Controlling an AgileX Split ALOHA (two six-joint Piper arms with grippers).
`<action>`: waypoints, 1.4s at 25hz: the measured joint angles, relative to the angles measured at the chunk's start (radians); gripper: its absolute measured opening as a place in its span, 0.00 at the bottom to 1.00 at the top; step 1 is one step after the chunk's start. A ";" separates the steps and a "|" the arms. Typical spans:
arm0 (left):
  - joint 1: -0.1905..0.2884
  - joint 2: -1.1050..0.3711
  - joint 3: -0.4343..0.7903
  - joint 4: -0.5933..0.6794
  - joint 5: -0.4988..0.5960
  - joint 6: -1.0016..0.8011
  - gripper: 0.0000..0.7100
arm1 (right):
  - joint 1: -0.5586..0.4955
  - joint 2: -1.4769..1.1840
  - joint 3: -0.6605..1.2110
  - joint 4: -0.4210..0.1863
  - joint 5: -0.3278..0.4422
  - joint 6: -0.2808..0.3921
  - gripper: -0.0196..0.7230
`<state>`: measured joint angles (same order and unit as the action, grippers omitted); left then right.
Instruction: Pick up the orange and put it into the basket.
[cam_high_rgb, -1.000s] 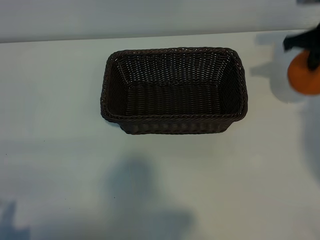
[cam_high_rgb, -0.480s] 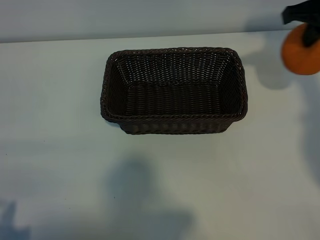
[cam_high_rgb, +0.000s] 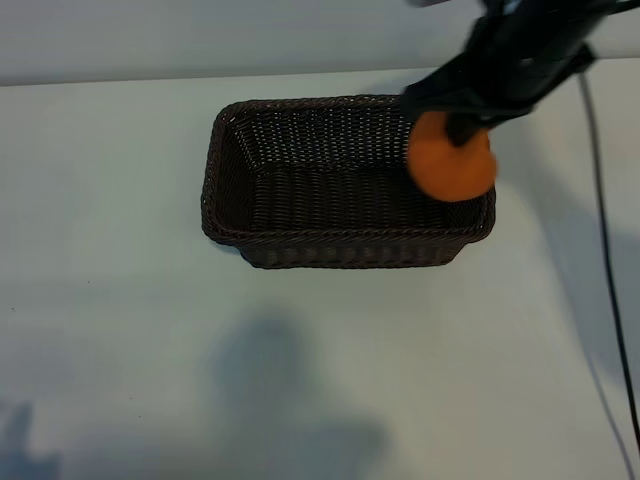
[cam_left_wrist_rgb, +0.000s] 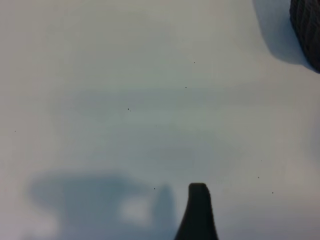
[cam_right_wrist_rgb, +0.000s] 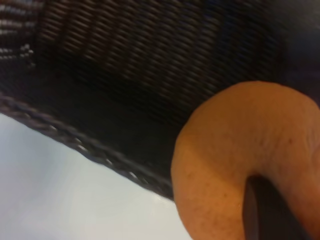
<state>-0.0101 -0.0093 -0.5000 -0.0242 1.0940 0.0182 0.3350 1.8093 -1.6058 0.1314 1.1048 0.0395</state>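
The small round orange fruit with dimpled skin (cam_high_rgb: 452, 160) hangs in the air, clamped in the right gripper (cam_high_rgb: 455, 125), whose jaws are clenched on its upper part. In the exterior view the orange overlaps the right end of the rectangular dark brown woven wicker basket (cam_high_rgb: 300, 238), above the inner wall and braided rim at that end; it is not resting on the basket floor. In the right wrist view the orange (cam_right_wrist_rgb: 250, 160) fills the near corner, one dark fingertip (cam_right_wrist_rgb: 267, 210) pressed into its skin, with the basket's weave (cam_right_wrist_rgb: 125, 55) and rim beneath and beside it. The right arm (cam_high_rgb: 530, 45), black, enters from the upper right corner of the exterior view and slopes down toward the basket, its gripper pointing steeply downward. A thin black cable (cam_high_rgb: 605, 260) trails along the right side over the pale white tabletop (cam_high_rgb: 120, 330). The left gripper (cam_left_wrist_rgb: 197, 212) is parked over bare tabletop, jaws spread wide and holding nothing; only one dark fingertip shows in the left wrist view, and a corner of the basket (cam_left_wrist_rgb: 307, 27) lies well apart from it.
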 joint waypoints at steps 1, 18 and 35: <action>0.000 0.000 0.000 0.000 0.000 0.000 0.83 | 0.012 0.026 -0.023 0.000 -0.001 0.000 0.14; 0.000 0.000 0.000 0.000 0.000 0.002 0.83 | 0.037 0.394 -0.256 -0.024 -0.005 0.001 0.15; 0.000 0.000 0.000 0.000 0.000 0.003 0.83 | 0.033 0.391 -0.522 -0.048 0.116 0.024 0.93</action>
<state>-0.0101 -0.0093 -0.5000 -0.0242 1.0940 0.0211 0.3677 2.2007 -2.1279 0.0836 1.2208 0.0630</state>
